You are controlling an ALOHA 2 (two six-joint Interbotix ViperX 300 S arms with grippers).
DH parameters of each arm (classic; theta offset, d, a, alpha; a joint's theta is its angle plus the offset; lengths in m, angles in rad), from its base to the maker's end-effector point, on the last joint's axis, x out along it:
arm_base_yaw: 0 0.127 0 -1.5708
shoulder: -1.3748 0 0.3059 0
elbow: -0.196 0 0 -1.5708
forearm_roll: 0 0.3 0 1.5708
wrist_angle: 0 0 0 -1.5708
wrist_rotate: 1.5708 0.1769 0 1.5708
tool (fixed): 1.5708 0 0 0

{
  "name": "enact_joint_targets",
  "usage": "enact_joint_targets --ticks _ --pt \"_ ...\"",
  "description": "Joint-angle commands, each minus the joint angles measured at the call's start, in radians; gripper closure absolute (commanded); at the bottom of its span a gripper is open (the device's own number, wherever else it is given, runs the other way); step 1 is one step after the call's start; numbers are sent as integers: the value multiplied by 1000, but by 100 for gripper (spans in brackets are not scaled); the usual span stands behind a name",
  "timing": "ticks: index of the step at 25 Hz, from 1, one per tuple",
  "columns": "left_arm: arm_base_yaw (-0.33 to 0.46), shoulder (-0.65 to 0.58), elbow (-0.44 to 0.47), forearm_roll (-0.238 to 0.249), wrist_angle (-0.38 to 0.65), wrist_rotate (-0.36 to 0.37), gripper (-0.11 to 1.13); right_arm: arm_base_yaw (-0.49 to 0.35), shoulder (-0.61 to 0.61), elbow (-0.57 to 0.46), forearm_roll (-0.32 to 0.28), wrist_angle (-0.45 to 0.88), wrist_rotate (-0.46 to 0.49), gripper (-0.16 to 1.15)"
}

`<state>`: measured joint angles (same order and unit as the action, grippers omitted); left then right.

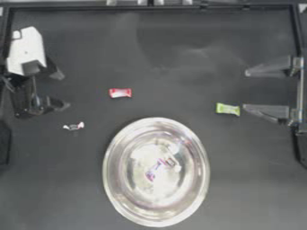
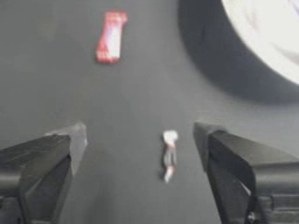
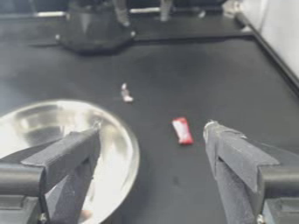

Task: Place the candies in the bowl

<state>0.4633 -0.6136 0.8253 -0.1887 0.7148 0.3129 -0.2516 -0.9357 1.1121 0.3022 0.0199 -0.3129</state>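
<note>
I have both arms drawn back, left gripper [image 2: 140, 144] and right gripper [image 1: 271, 90] with jaws spread wide and holding nothing, while the bowl [image 1: 120, 188] holds two candies [image 1: 160, 168] and the red candy [image 1: 120, 93], green candy [image 1: 228, 108] and white candy [image 1: 73, 126] lie on the table [image 1: 180, 54]

Overhead looking down, wrist views sharing red candy [image 1: 120, 93]

Dark table [image 1: 180, 54] w/ silver bowl [image 1: 120, 188], red candy [image 1: 120, 93], green candy [image 1: 228, 109], white candy [image 1: 73, 126]
</note>
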Motion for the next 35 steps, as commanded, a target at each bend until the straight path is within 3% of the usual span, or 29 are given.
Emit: enact_joint_targets --ticks 1,10,15,20,35 --pt "-9 55 -26 8 48 2 0 -14 -5 -3 11 -3 2 0" --pt "-97 201 -15 32 25 -37 1 -14 -6 0 21 -15 2 0" --pt "-140 242 5 112 -32 -117 1 -14 -6 2 26 -20 2 0" --pt "-155 278 34 152 -55 -183 1 -14 -6 2 28 -20 2 0" --pt "-172 463 41 155 -120 -224 1 -14 -23 11 35 -26 2 0"
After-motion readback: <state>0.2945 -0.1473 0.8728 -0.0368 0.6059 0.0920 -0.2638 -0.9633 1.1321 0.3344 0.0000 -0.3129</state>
